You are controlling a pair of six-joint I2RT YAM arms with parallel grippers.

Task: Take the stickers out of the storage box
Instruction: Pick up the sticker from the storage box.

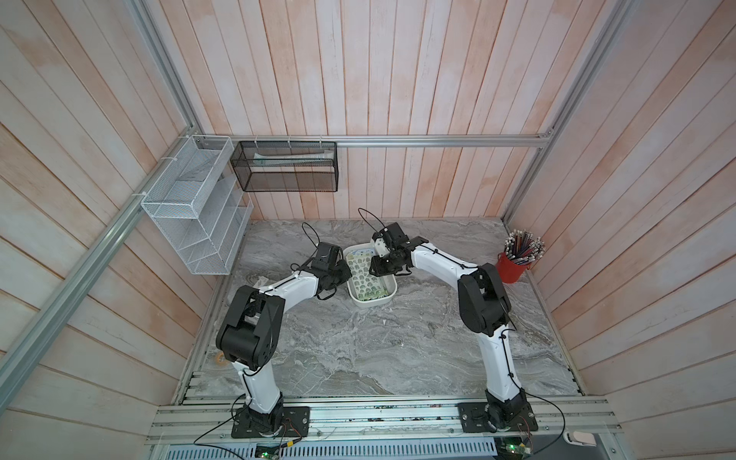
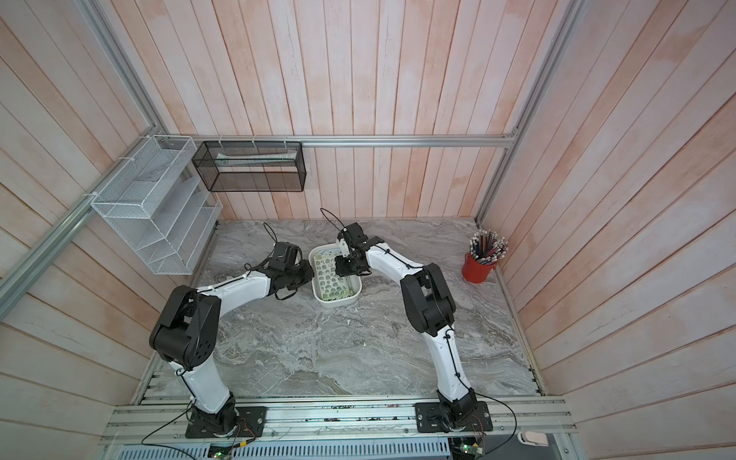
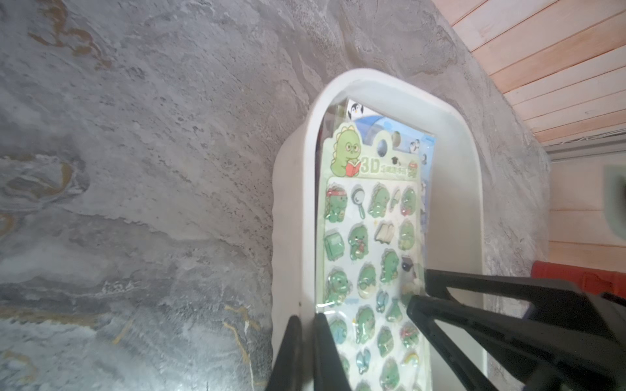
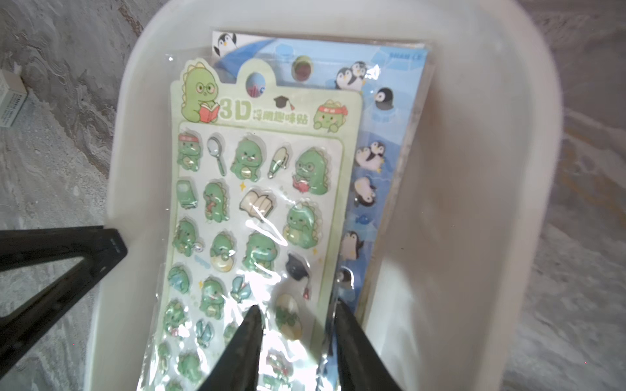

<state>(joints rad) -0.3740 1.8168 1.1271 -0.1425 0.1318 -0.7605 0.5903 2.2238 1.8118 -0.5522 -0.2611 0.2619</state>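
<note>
The white storage box [image 1: 374, 303] [image 2: 336, 303] stands mid-table between both arms. Stickers lie stacked inside it: a green dinosaur sheet [image 4: 257, 189] [image 3: 366, 237] [image 1: 364, 280] on top, and a blue penguin sheet [image 4: 379, 142] under it, showing at its far end and along one side. My left gripper [image 3: 308, 320] [image 1: 345, 275] is shut on the box's long wall [image 3: 294, 237], one finger outside and one inside. My right gripper [image 4: 297, 308] [image 1: 374, 267] is down in the box, jaws apart. One fingertip [image 4: 252, 315] rests on the green sheet and the other sits at that sheet's edge.
A red cup of pencils [image 1: 513, 267] stands at the table's right edge. On the left wall hangs a white wire rack [image 1: 195, 211], and a black mesh basket [image 1: 284, 167] hangs on the back wall. A small white carton [image 4: 10, 101] lies on the table to the left of the box.
</note>
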